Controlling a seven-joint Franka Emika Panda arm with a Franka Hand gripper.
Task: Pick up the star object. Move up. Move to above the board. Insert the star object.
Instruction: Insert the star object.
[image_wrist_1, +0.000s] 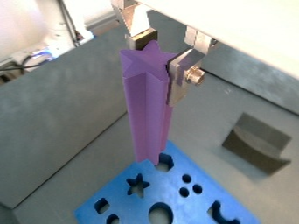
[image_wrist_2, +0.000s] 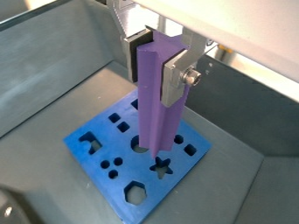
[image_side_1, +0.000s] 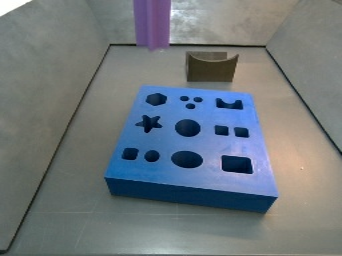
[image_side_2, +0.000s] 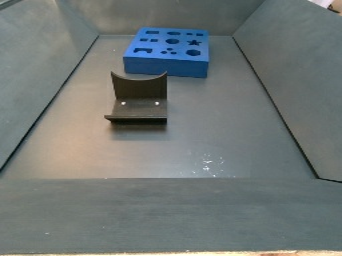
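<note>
My gripper (image_wrist_1: 162, 57) is shut on the top of the star object (image_wrist_1: 146, 101), a tall light-purple ridged prism that hangs upright and well off the floor. It shows the same way in the other wrist picture, gripper (image_wrist_2: 160, 66) on star object (image_wrist_2: 158, 101). Below lies the bright blue board (image_wrist_1: 176, 203), (image_wrist_2: 103, 140), with its star hole (image_wrist_1: 136, 184), (image_wrist_2: 162, 166) open. In a side view only the prism's lower end (image_side_1: 152, 22) shows, high above the bin behind the board (image_side_1: 187, 175); the gripper is out of frame there. The board also shows far back in the other side view (image_side_2: 170, 65).
A dark olive U-shaped block (image_side_1: 211, 66) stands on the floor behind the board; it also shows in a wrist view (image_wrist_1: 260, 140) and a side view (image_side_2: 136, 100). Sloping grey bin walls (image_side_1: 74, 110) enclose the floor.
</note>
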